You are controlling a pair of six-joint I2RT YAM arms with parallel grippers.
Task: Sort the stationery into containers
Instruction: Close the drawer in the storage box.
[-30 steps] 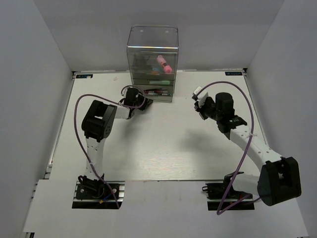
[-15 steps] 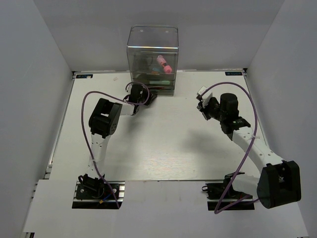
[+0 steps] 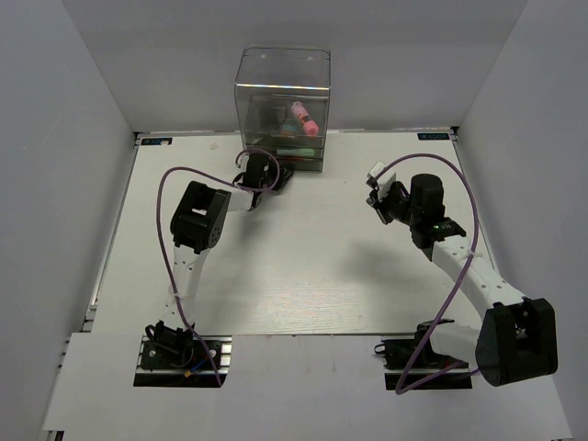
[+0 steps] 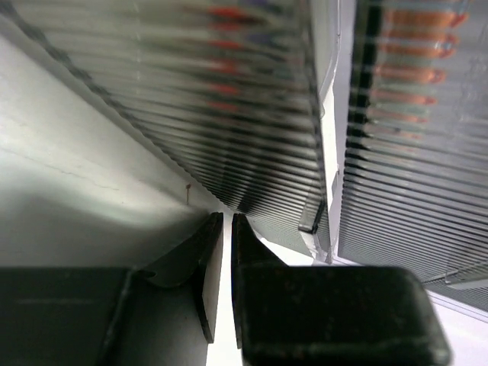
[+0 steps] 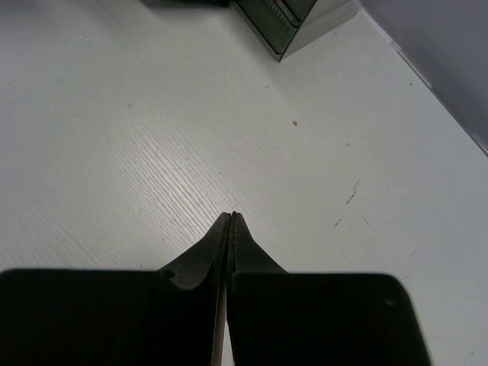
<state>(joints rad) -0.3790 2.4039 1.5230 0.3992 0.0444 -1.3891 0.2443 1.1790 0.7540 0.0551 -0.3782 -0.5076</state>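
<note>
The clear cabinet (image 3: 283, 83) of grey-tinted drawers stands at the back middle of the table. A chunky pink marker (image 3: 304, 118) and other pens show through its upper drawers. My left gripper (image 3: 266, 170) is at the bottom drawer's front, jaws nearly together and holding nothing. In the left wrist view its tips (image 4: 226, 217) sit against the ribbed drawer front (image 4: 229, 91), with red and orange pens blurred behind it. My right gripper (image 3: 377, 188) is shut and empty over the table right of the cabinet. In the right wrist view (image 5: 232, 216) it hovers above bare table.
The table (image 3: 303, 266) is white, with walls on three sides. The cabinet's lower corner (image 5: 290, 19) shows at the top of the right wrist view. No loose pens show on the table.
My left gripper has moved toward the cabinet and the bottom drawer, which stuck out, has slid in. My right gripper has shifted slightly right.
</note>
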